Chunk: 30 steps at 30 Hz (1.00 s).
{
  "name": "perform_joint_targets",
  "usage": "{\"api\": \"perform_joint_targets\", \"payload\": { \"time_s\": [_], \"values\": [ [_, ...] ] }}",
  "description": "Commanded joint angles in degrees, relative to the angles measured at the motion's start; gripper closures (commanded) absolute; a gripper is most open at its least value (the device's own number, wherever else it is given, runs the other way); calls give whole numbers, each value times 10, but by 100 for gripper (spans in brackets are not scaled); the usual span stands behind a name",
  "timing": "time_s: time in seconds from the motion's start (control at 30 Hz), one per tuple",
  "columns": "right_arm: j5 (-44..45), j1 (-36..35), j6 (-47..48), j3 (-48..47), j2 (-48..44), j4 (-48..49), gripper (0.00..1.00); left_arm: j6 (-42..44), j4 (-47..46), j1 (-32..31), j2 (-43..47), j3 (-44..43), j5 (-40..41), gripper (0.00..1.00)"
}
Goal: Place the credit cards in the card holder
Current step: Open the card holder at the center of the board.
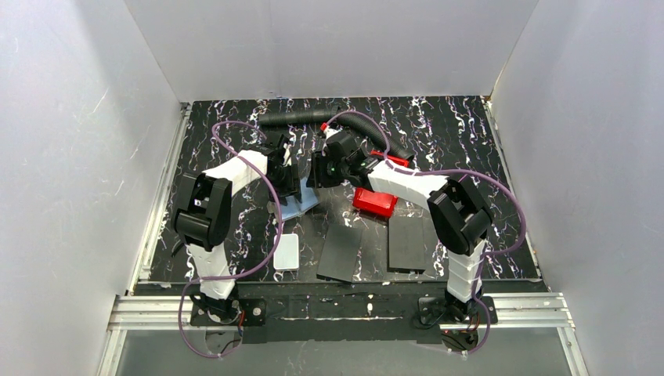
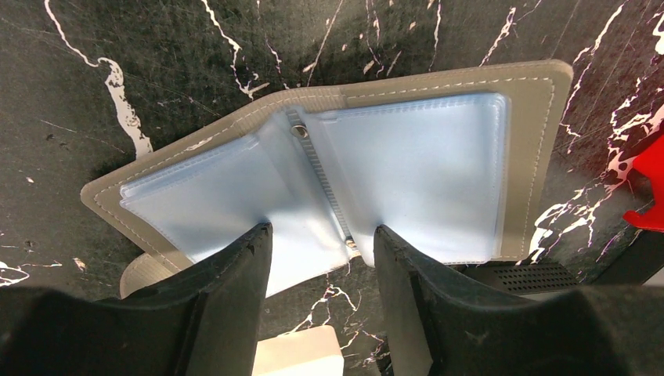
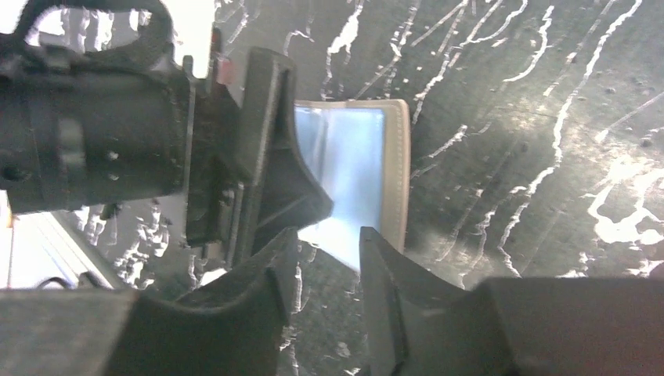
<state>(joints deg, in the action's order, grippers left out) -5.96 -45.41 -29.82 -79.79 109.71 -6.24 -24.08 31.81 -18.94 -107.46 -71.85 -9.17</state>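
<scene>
The card holder (image 2: pixel 540 117) lies spread open on the black marbled table, grey-brown cover down and shiny pale blue sleeves (image 2: pixel 415 172) up. My left gripper (image 2: pixel 321 235) is open above its near edge; the fingertips (image 2: pixel 250 243) sit on the two sleeves, with the spine between them unpinched. In the top view the card holder (image 1: pixel 304 202) shows as a pale blue patch under both wrists. My right gripper (image 3: pixel 327 235) is open at the holder's (image 3: pixel 395 164) near corner, nothing between its fingers, facing the left gripper (image 1: pixel 286 168). The credit cards are out of view.
A red tray (image 1: pixel 374 201) sits just right of the holder, under the right arm. Two flat black panels (image 1: pixel 341 251) (image 1: pixel 407 239) lie near the front. A white rounded box (image 1: pixel 287 252) lies front left. A black hose (image 1: pixel 313 117) curves along the back.
</scene>
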Motion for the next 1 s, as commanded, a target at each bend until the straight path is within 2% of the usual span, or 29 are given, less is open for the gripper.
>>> {"api": "perform_joint_targets", "payload": {
  "time_s": [0.0,0.03,0.1,0.23,0.43,0.6,0.77,0.97],
  "values": [
    [-43,-1,-32,3,-10,51,71,12,18,0,-31,14,46,49],
    [-43,-1,-34,5,-6,56,80,11,18,0,-31,14,45,49],
    [-40,-1,-34,7,1,57,88,11,18,0,-30,16,44,49],
    [-40,-1,-27,-3,27,57,99,12,18,0,-28,17,45,49],
    [-47,-1,-19,-20,77,57,99,23,18,-1,-26,16,40,46],
    [-28,0,-16,18,84,88,99,30,19,-1,-27,11,29,44],
    [7,0,0,51,88,85,99,56,33,-1,-6,4,24,38],
    [12,2,0,76,89,94,99,60,44,4,21,16,-7,40]
  ]
}}
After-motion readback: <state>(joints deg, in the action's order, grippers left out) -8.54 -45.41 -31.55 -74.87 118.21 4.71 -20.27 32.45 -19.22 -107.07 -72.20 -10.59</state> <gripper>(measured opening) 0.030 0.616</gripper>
